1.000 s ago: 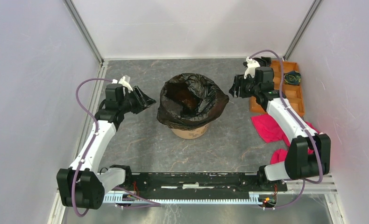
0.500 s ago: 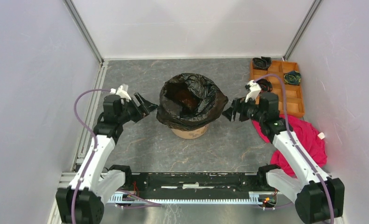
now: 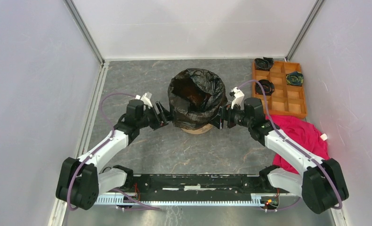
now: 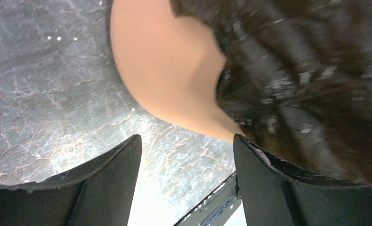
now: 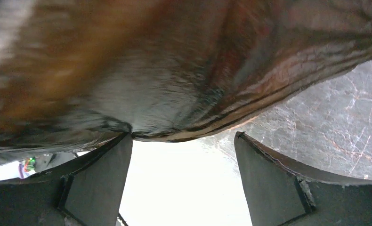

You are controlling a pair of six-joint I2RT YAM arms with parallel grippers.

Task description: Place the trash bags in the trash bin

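Note:
The black trash bag (image 3: 196, 99) lines the orange trash bin (image 3: 197, 129) at the table's middle, its film folded out over the rim and down the sides. My left gripper (image 3: 164, 116) is open at the bin's left side, low by the bag's skirt. My right gripper (image 3: 220, 117) is open at the bin's right side. In the left wrist view the bin's orange wall (image 4: 165, 70) and the bag (image 4: 306, 70) fill the top, ahead of the fingers (image 4: 269, 183). In the right wrist view the bag's film (image 5: 174, 70) hangs just above the fingers (image 5: 99, 179).
An orange-brown compartment tray (image 3: 287, 96) with small black rolls (image 3: 295, 77) stands at the back right. A pink-red cloth (image 3: 302, 141) lies on the right under my right arm. White walls close in the left, back and right.
Both grippers have moved inward and down to the bin's sides. The bag's skirt now lies closer against the bin and the bin sits slightly further back and right.

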